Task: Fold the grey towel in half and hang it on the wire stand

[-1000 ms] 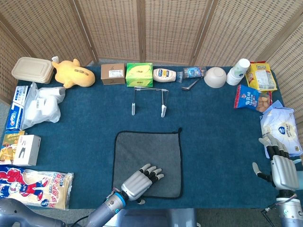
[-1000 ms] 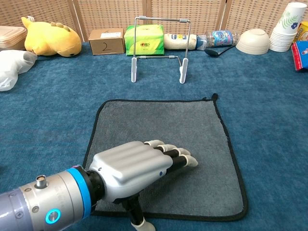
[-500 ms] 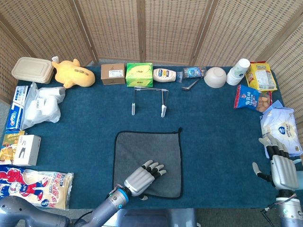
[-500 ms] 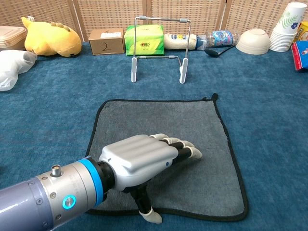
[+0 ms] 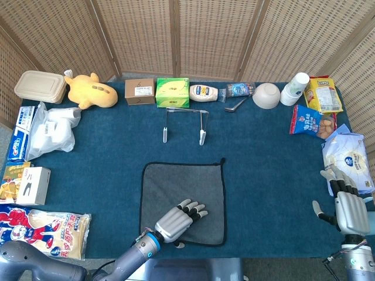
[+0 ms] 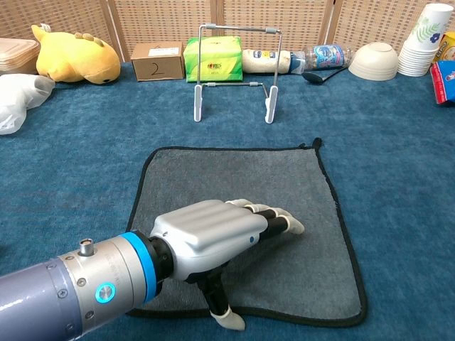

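Note:
The grey towel (image 5: 193, 187) (image 6: 249, 177) with black edging lies flat and unfolded on the blue cloth, near the front edge. My left hand (image 5: 176, 221) (image 6: 213, 238) rests palm down on its near half, fingers stretched forward and slightly apart, holding nothing. The wire stand (image 5: 184, 124) (image 6: 234, 74) stands upright behind the towel, bare. At the table's right front corner my right hand (image 5: 345, 205) stays open, well away from the towel; the chest view does not show it.
Along the back stand a yellow plush toy (image 5: 91, 91), a cardboard box (image 5: 139, 91), a green tissue box (image 5: 172, 92), a white bowl (image 5: 266, 95) and stacked cups (image 5: 295, 88). Snack bags (image 5: 310, 122) lie right, packets (image 5: 41, 231) and a plastic bag (image 5: 53, 132) left.
My left hand has slid a little further right and forward over the towel's near half. The towel, the stand and the right hand have not moved.

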Tool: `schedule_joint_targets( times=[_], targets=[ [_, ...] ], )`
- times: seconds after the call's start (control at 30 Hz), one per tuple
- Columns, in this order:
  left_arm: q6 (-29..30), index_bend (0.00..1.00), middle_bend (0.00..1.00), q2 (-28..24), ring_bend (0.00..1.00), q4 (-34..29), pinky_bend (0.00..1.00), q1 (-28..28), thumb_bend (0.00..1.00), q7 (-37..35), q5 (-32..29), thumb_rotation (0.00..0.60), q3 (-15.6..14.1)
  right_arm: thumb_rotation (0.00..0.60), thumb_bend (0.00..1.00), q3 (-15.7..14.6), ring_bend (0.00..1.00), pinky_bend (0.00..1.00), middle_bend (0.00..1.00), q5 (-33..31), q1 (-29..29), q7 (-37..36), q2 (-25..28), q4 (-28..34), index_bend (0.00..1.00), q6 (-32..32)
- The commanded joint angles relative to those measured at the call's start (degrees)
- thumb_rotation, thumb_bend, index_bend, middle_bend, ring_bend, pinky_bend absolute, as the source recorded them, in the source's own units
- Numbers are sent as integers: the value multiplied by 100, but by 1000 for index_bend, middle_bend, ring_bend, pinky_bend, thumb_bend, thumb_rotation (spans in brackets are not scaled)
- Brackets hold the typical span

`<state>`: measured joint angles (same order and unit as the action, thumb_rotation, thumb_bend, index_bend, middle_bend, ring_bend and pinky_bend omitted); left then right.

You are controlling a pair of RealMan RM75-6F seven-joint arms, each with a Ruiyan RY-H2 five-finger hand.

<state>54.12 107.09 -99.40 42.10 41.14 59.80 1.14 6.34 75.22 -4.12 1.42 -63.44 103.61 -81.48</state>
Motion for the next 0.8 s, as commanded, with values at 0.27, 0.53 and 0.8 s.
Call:
schedule_joint_targets(
  times=[0.27,0.53,0.8],
  targets=[
    [92,93,26,114,0,162,0,68,204,0,33,600,18,600,349,2,0,0,51,1,15,8,22,18,147,-18],
    [316,140,61,260,0,361,0,61,252,40,218,600,27,600,349,4,0,0,51,-5,19,36,26,38,148,-21],
    [397,220,85,259,0,423,0,11,313,-140,380,600,20,600,349,13,0,0,51,-16,12,87,36,76,149,-18]
  ],
)
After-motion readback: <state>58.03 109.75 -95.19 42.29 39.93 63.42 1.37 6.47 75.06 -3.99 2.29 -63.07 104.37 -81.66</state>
